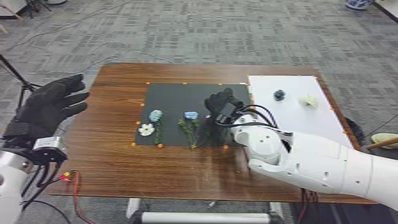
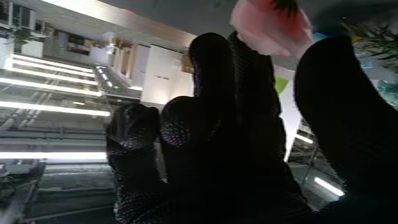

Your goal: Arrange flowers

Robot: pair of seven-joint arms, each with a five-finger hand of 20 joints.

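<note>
In the head view my right hand (image 1: 222, 102) is over the right part of the dark mat (image 1: 173, 95), its fingers curled and mostly closed. In the right wrist view a pink flower (image 2: 271, 25) is at the tips of my right hand (image 2: 235, 150), by the gap beside the thumb; whether it touches them I cannot tell. Left of that hand on the mat lie a pale blue flower (image 1: 155, 116), a white flower (image 1: 146, 130) and a blue flower (image 1: 191, 115) with a green stem. Off the table's left side, my left hand (image 1: 49, 105) is raised and open.
A white board (image 1: 289, 117) covers the table's right side, holding a dark teal item (image 1: 279, 95) and a pale yellow item (image 1: 308, 101). The brown table (image 1: 151, 175) extends in front of the mat. Green leaves (image 2: 378, 42) appear past the thumb.
</note>
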